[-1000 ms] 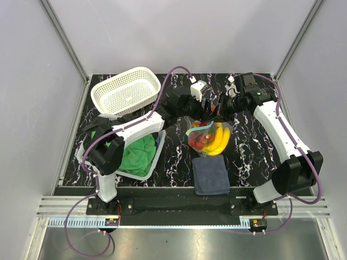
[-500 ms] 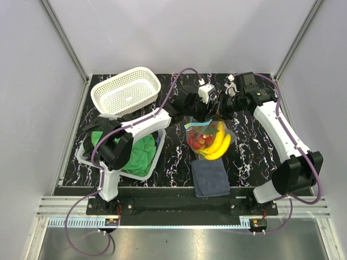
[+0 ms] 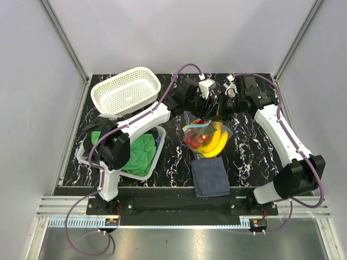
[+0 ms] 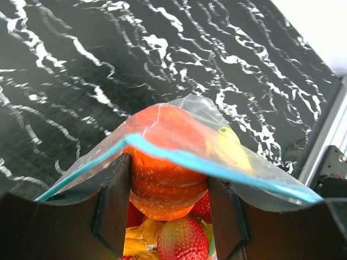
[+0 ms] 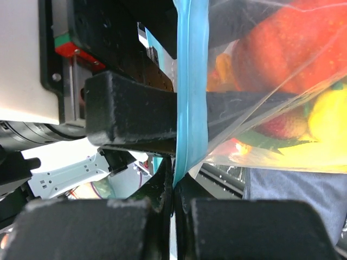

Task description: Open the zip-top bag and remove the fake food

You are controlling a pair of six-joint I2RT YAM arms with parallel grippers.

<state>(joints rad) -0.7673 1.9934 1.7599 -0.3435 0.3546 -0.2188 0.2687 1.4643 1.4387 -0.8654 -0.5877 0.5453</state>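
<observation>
Black marbled table (image 3: 249, 154) carries the zip-top bag (image 3: 206, 134) near its middle, mouth lifted toward the back; from above we cannot make out what grips it. Clear film blurs the fake food (image 3: 203, 140): a round orange-red fruit (image 4: 162, 179), a yellow banana (image 3: 219, 142), red berries (image 4: 181, 238); smaller bits are unclear. The left gripper (image 4: 168, 162) has closed to half open, the fruit behind its gap. The right gripper (image 5: 173, 187) pinches the teal zip strip (image 5: 190, 81).
</observation>
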